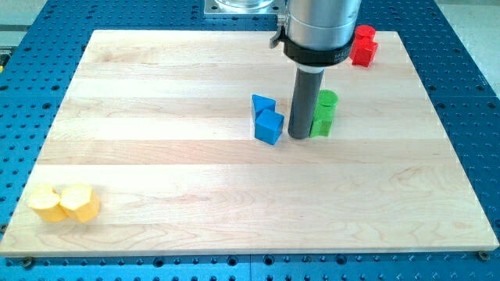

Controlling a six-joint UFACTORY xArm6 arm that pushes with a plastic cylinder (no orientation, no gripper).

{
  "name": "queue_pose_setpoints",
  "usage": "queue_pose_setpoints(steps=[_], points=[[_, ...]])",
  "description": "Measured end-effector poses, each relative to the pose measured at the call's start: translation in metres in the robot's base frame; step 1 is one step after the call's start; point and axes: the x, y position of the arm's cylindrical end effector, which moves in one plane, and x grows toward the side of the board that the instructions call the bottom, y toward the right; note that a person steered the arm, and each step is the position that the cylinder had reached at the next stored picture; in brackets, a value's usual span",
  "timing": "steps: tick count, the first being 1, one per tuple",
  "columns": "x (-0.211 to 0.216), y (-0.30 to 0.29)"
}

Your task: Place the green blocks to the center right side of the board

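Two green blocks stand together right of the board's middle: a green cylinder [327,100] and, just below it, a green block [321,125] whose shape is partly hidden by the rod. My tip [299,136] is down on the board, touching the left side of the green pair. Just left of the tip are two blue blocks, a blue triangle [262,104] and a blue cube [269,126] below it, close to the rod.
Two red blocks sit at the board's top right, beside the arm's grey body [320,27]. Two yellow blocks [66,204] lie side by side at the bottom left corner. The wooden board [156,156] lies on a blue perforated table.
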Motion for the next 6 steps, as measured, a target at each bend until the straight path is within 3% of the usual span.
queue_pose_setpoints(steps=[2,4,6], points=[[-0.034,0.021],[-0.037,0.097],[-0.073,0.077]])
